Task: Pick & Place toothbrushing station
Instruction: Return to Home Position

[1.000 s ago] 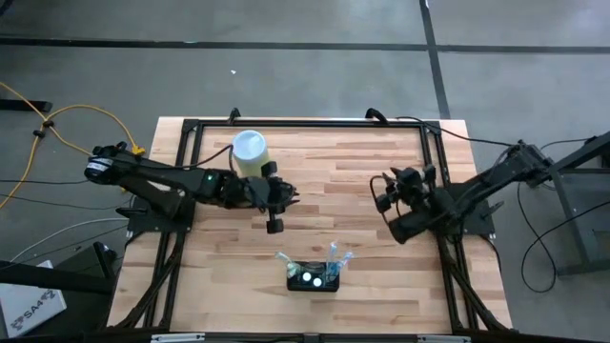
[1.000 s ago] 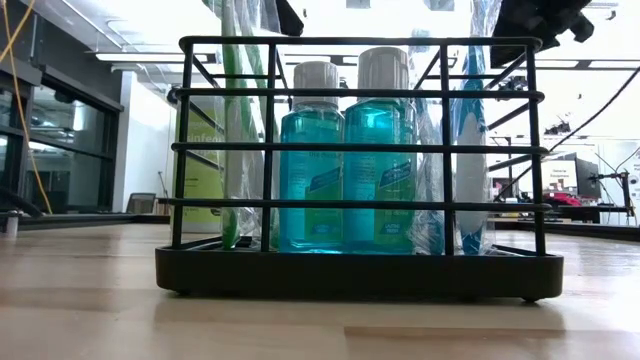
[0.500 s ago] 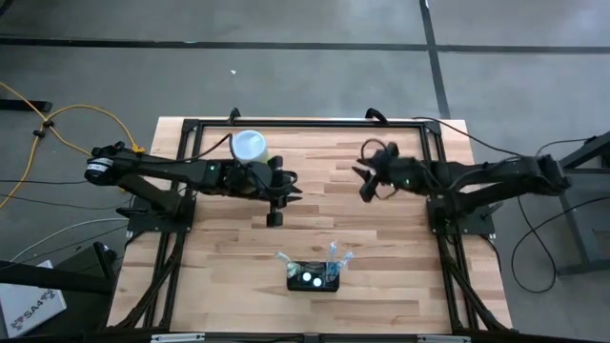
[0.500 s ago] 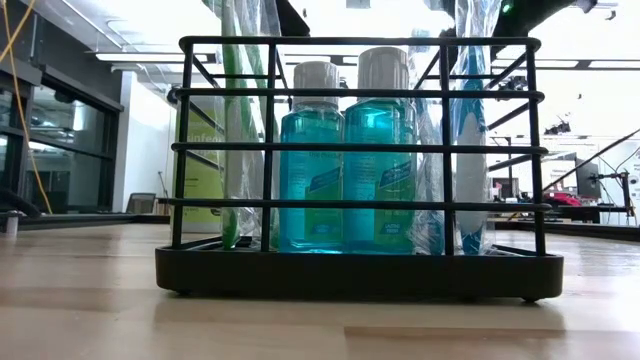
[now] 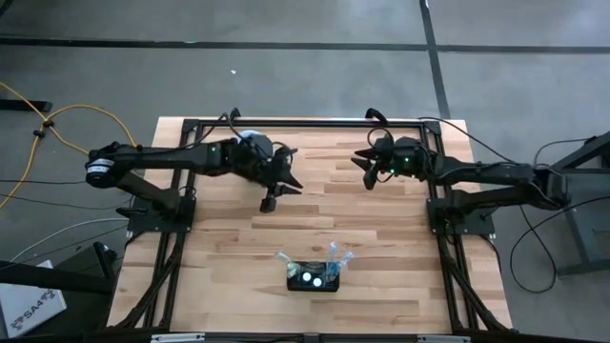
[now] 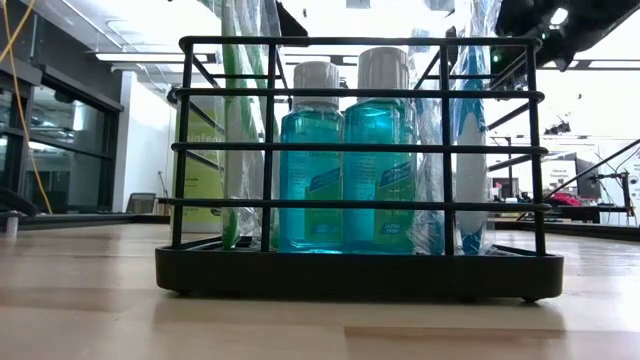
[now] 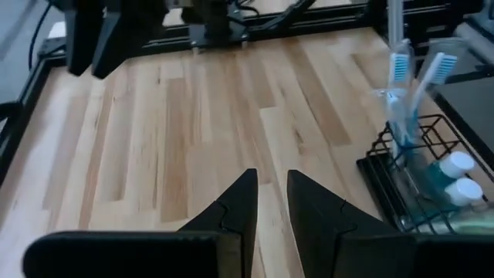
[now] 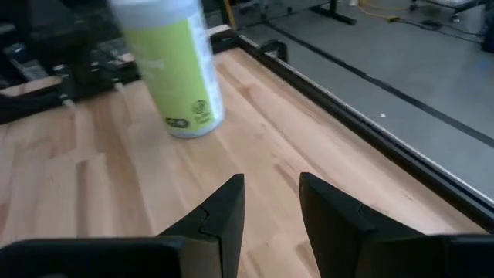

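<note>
Left hand [image 5: 278, 191] and my right hand [image 5: 365, 170] hover over the table's [image 5: 381, 248] far half, both empty and slightly open. The toothbrushing station [image 5: 315, 278] stands mid front edge. The low view shows its blue bottles [image 6: 312, 180].

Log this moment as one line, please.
left gripper: open, empty, over table | right gripper: open, empty, over table | black wire organizer: toothbrushes, mouthwash bottles
</note>
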`<state>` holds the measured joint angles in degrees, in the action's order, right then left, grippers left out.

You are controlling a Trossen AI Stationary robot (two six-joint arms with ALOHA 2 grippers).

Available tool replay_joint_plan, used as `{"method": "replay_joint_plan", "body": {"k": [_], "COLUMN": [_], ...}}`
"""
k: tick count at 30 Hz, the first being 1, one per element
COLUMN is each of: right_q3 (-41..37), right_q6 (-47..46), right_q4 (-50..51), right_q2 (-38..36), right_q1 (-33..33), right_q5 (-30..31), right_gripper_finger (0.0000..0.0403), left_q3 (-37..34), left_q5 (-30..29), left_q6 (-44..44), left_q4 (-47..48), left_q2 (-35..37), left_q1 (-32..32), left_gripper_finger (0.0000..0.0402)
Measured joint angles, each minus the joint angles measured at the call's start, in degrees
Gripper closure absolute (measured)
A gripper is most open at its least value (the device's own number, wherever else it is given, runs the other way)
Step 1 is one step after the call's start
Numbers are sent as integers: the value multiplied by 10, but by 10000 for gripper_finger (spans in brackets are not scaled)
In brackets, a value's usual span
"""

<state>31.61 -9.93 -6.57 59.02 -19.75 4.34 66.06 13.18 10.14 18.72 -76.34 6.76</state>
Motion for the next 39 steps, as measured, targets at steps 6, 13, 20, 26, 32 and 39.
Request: {"method": "replay_joint_plan", "body": {"k": [6, 13, 20, 26, 32, 39], "right_q3": [-25, -26, -26, -26, -26, -32], "right_q6": [-4, 4, 12, 13, 14, 16], "right_q4": [-19, -19, -19, -18, -18, -21], "right_q2": [0, 0, 0, 0, 0, 0], "right_q1": [-42, -84, -131, -177, -192, -194], "right_q5": [-16, -45, -59, -99, -122, -120], "right_gripper_finger": [286, 286, 286, 286, 286, 286], "left_q3": [-20, -62, -109, -128, -128, -128], "left_q5": [29, 67, 142, 209, 256, 293], "left_q6": [15, 15, 21, 38, 53, 70], "left_q4": [1, -18, -31, -30, -51, -58], "left_q2": [0, 0, 0, 0, 0, 0], "left_q1": [53, 112, 177, 215, 218, 199], "left_gripper_finger": [334, 334, 334, 334, 334, 334]}}
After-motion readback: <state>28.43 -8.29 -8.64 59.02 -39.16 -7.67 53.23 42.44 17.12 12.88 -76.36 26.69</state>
